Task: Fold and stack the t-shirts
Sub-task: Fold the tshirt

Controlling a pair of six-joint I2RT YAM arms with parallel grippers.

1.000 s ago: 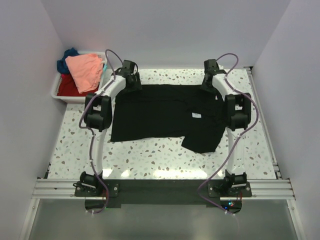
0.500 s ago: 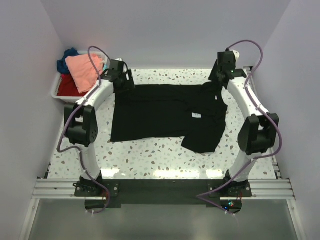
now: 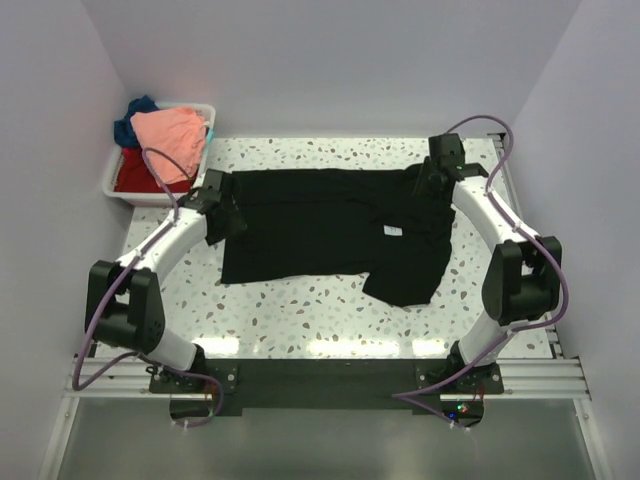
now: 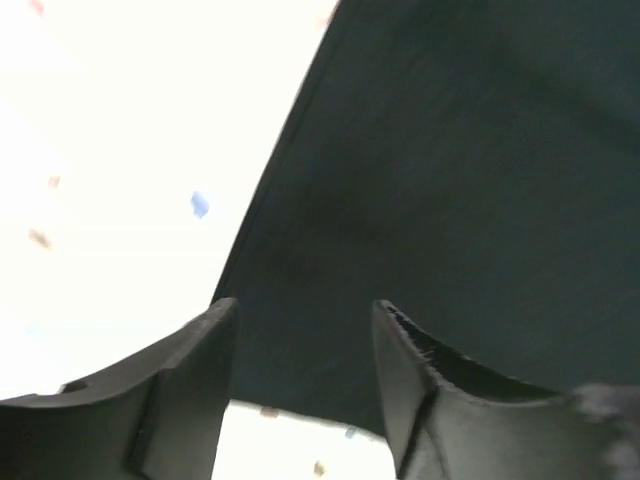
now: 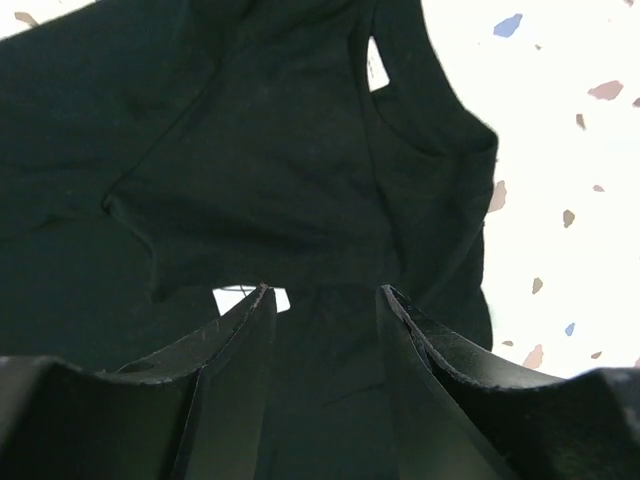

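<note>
A black t-shirt (image 3: 320,225) lies spread on the speckled table, with its white neck label (image 3: 393,232) facing up and one sleeve folded toward the near right. My left gripper (image 3: 222,207) hovers open over the shirt's left edge. In the left wrist view, the left gripper (image 4: 305,312) has only dark cloth (image 4: 450,180) and bright table beneath its spread fingers. My right gripper (image 3: 428,180) stands open over the shirt's far right part. The right gripper (image 5: 325,292) holds nothing, and black cloth (image 5: 260,150) lies below it.
A white bin (image 3: 150,197) stands at the far left corner. It holds a salmon-pink shirt (image 3: 170,140) on top, a red one (image 3: 135,177) and a dark blue one (image 3: 135,112). Side walls close in the table left and right.
My left arm swung from the shirt's far left corner back along its left edge, toward the near side. The right gripper lifted and now hovers over the far right part. The shirt lies unmoved.
</note>
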